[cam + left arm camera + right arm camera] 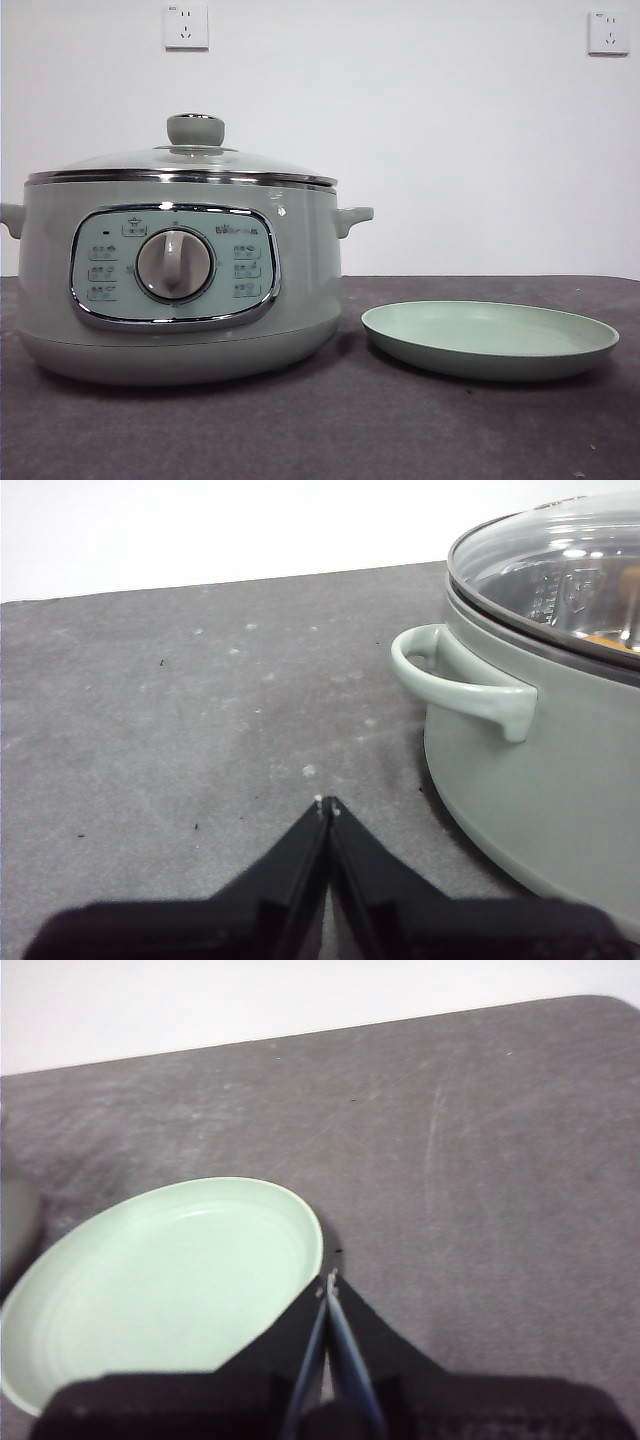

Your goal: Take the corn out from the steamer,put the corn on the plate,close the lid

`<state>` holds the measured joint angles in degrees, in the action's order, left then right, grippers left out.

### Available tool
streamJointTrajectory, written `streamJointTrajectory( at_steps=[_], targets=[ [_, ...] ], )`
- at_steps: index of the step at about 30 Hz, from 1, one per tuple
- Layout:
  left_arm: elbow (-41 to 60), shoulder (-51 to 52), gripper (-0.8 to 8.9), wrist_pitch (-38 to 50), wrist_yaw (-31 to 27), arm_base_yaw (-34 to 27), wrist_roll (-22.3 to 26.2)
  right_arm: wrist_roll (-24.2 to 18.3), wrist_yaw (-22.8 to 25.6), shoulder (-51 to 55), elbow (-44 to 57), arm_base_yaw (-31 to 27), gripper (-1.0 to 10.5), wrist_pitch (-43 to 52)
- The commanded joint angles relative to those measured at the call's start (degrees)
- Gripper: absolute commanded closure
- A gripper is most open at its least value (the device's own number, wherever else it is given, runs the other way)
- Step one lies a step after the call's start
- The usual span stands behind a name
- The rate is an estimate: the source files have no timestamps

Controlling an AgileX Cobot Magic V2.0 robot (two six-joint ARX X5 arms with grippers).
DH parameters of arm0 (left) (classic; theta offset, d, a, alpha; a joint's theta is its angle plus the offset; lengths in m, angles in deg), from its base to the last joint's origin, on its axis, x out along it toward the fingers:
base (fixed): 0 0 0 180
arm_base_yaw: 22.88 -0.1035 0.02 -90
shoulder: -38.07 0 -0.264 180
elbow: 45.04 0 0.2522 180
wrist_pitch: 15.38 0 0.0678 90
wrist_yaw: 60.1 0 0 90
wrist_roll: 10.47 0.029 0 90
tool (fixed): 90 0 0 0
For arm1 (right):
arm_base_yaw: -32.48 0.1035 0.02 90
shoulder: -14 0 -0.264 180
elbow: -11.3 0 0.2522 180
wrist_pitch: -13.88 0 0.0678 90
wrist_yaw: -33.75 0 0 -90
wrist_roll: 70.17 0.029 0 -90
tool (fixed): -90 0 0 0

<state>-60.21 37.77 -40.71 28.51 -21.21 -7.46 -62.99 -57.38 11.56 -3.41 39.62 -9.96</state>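
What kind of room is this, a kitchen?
More likely a test bench than a kitchen: the steamer and plate stand on a grey-covered table against a bare white wall with sockets.

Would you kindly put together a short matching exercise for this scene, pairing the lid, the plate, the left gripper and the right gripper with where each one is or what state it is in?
Things:
1. lid
2. plate
3. left gripper
4. right gripper

Places or states:
A. shut, above the plate's rim
B. bare, on the table beside the steamer
C. shut, over the table near the steamer's side handle
D. seated on the steamer

Pairs: 1-D, 2-B, 3-C, 4-A
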Motion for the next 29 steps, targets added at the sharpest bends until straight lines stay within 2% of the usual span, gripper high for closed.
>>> streamJointTrajectory(
  at_steps=[1,6,8,10,14,17,24,29],
  targets=[
    [0.9,0.2,8.16,0.2,0.7,-0.2,-2.1,6.4,-0.5,0.0,0.6,0.1,9.4,-0.2],
    [0.9,0.2,8.16,0.5,8.8,-0.1,-19.8,22.6,-0.4,0.0,0.6,0.1,9.4,-0.2],
    [0.9,0.2,8.16,0.7,11.8,-0.1,-25.3,27.4,-0.3,0.0,0.6,0.1,9.4,-0.2],
    [0.9,0.2,8.16,0.8,13.6,-0.1,-27.7,29.5,-0.3,0.0,0.6,0.1,9.5,-0.2],
    [0.6,0.2,8.19,0.9,16.6,-0.1,-28.2,29.2,-1.2,0.0,0.4,0.1,9.5,1.1],
    [-0.7,0.2,8.2,0.3,17.9,-0.2,-28.4,27.3,-2.2,-0.4,-1.1,0.1,9.5,0.4],
    [-8.4,-2.4,8.2,-4.9,18.3,-0.2,-27.6,20.6,-3.5,-6.2,-9.3,0.1,9.6,-2.9],
    [-15.7,-8.6,8.21,-7.9,20.4,-0.2,-22.2,13.7,-4.3,-14.3,-18.4,0.1,9.6,-6.6]
  ],
)
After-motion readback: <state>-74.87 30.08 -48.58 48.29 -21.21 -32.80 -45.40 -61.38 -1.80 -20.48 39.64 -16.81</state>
